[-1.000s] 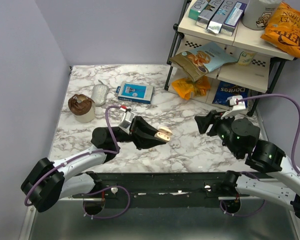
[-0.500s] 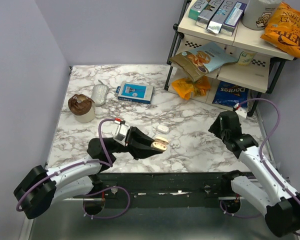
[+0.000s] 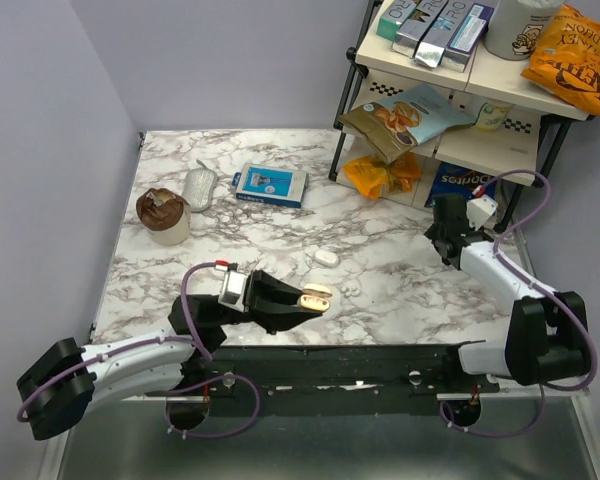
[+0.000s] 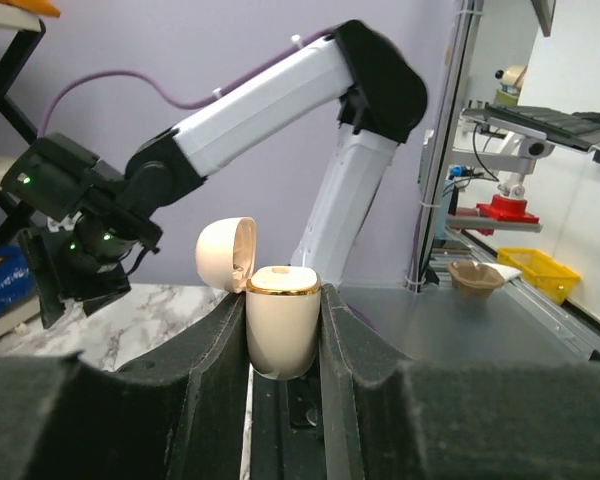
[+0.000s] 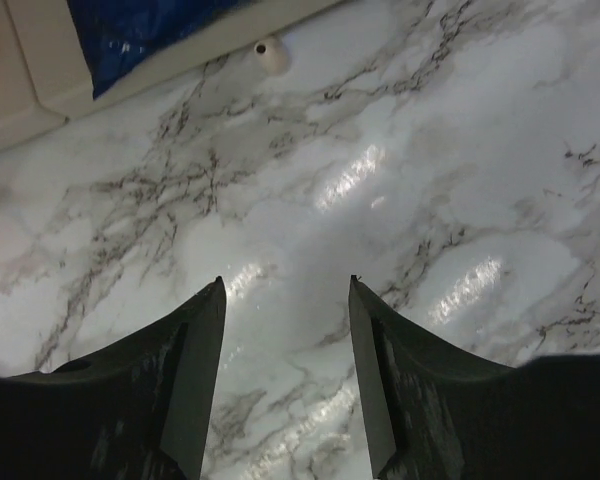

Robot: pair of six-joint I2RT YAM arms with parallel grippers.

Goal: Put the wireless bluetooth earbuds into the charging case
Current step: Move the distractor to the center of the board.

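Note:
My left gripper (image 3: 313, 298) is shut on the cream charging case (image 3: 316, 296), high over the table's near edge. In the left wrist view the case (image 4: 283, 335) stands upright between the black fingers (image 4: 205, 350), gold rim up, with its lid (image 4: 225, 254) hinged open to the left. My right gripper (image 3: 443, 238) hangs open over bare marble by the shelf foot, its jaws (image 5: 286, 285) holding nothing. A tiny white piece (image 5: 271, 52), an earbud by its look, lies ahead of it against the shelf base. A small white oval thing (image 3: 326, 258) rests mid-table.
A metal shelf rack (image 3: 352, 100) with snack bags stands at the back right, a blue bag (image 3: 460, 186) on its bottom tier. A blue box (image 3: 270, 184), a silvery lump (image 3: 199, 188) and a brown-topped cup (image 3: 163, 216) sit at the back left.
The left arm has pulled back toward the near edge with the case. The right arm swung from mid-table to the shelf foot at the right and now points down.

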